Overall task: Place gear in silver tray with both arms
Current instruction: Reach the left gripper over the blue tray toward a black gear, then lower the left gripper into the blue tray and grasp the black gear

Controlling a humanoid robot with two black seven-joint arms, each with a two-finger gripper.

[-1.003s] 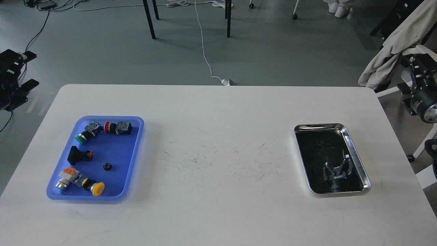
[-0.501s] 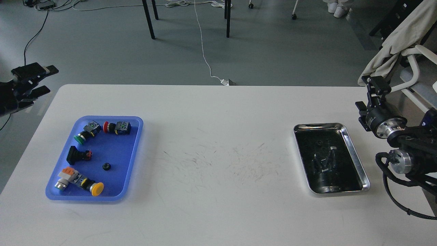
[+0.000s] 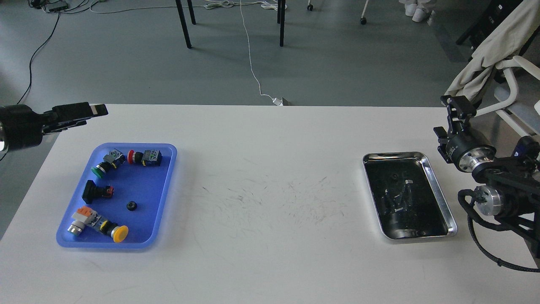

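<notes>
A small black gear lies in the blue plastic tray at the left, among several push-button switches. The silver tray sits at the right; its dark bottom mirrors my right arm and holds one small dark round thing near its far end. My left gripper hovers above the table's far left corner, beyond the blue tray, with its fingers apart and empty. My right gripper is by the table's right edge, just beyond the silver tray's far right corner, with its fingers apart and empty.
The switches in the blue tray have green, red and yellow caps, and one is black. The white table is scuffed in the middle. A chair with a draped cloth stands off the right edge.
My left gripper has swung in from off the table's left side to above its far left corner. My right arm has come in from the right to beside the silver tray.
</notes>
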